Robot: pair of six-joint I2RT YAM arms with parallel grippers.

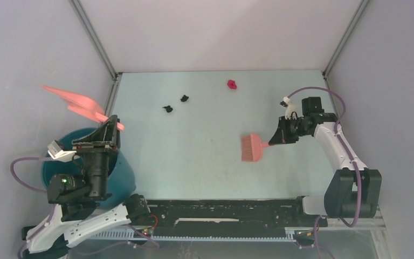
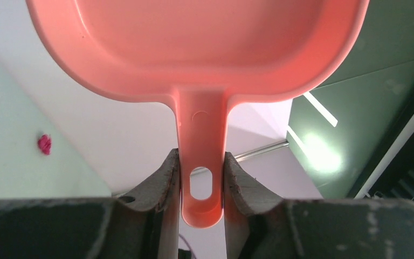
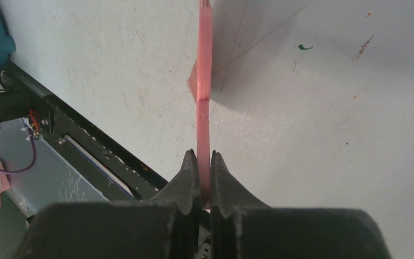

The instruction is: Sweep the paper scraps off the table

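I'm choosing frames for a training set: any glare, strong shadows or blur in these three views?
Top external: even, soft light with no glare; the paper scraps look crisp on the table. Left wrist: a bright glare patch sits to the right of the dustpan handle. Right wrist: the brush throws a soft shadow to its right across the table.

Worktop [image 1: 194, 162]: pale mint-green, plain, few brown scuff marks. Magenta scrap [image 1: 232, 84] near far edge; two black scraps [image 1: 167, 109] toward far-left corner; tiny green speck [image 3: 302, 47] in right wrist view. Dustpan [image 1: 78, 102]: salmon-pink, plain. Brush [image 1: 252, 148]: same salmon-pink, bristles and handle alike. Bucket [image 1: 125, 171] off left edge: teal. Left tool [image 2: 201, 162], right tool [image 3: 204, 156]: dark grey, worn pale specks. Cables [image 1: 323, 90]: purple. Arms [image 1: 339, 145]: white shells, black joints.
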